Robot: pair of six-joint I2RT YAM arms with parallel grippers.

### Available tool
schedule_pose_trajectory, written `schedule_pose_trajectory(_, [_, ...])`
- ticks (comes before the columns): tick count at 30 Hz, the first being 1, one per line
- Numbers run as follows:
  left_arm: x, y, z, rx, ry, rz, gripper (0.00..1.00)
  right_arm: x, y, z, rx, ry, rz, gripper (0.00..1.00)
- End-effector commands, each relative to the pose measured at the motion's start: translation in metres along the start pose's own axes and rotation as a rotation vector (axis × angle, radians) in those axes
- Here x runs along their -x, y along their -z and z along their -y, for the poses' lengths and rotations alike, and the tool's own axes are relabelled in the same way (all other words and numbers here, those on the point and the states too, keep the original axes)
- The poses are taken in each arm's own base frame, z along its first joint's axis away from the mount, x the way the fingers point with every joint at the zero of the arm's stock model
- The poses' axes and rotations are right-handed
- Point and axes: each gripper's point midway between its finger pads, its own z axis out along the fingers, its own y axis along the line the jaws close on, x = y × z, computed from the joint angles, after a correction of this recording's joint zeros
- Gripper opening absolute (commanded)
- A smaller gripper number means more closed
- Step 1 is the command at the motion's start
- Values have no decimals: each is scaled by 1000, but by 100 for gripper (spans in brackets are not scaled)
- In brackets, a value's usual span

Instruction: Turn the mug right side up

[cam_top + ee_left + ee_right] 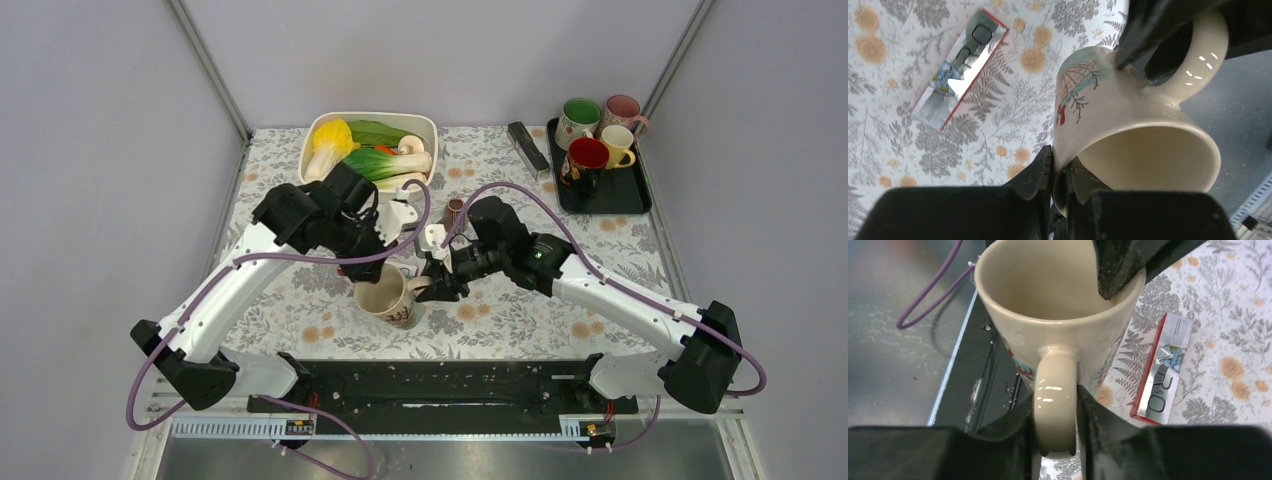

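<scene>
The cream mug (392,302) with a painted side hangs tilted above the table's near middle, its mouth turned upward. My left gripper (376,274) is shut on the mug's rim, one finger inside and one outside, as the left wrist view shows at the mug (1128,125) and gripper (1060,172). My right gripper (432,287) comes from the right. In the right wrist view its jaws (1055,415) press both sides of the handle of the mug (1048,310).
A silver, red-edged packet (960,67) lies flat on the floral cloth under the mug. At the back stand a white basin (425,124) of vegetables, a small brown cup (455,210), a black bar (528,148) and a black tray (610,200) with several mugs.
</scene>
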Motion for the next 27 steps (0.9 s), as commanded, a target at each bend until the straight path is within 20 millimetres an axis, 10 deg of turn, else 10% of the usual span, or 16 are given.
schedule_pose_trajectory(1, [33, 17, 13, -48, -6, 151, 0, 28, 1, 11, -43, 70, 50, 16])
schedule_pose_trajectory(3, [32, 17, 12, -43, -11, 145, 0, 27, 3, 13, -61, 78, 46, 0])
schedule_pose_trajectory(9, [38, 18, 1, 6, -20, 153, 0, 17, 10, 24, -147, 82, -8, 0])
schedule_pose_trajectory(14, [40, 26, -24, 86, 37, 178, 65, 5, 22, 53, -336, 63, -32, 0])
schedule_pose_trajectory(21, [31, 44, -61, 208, 68, 208, 74, -10, 46, 86, -477, -85, -26, 0])
schedule_pose_trajectory(27, [21, 67, -99, 436, 134, 202, 81, 1, 122, 125, -755, -158, 105, 0])
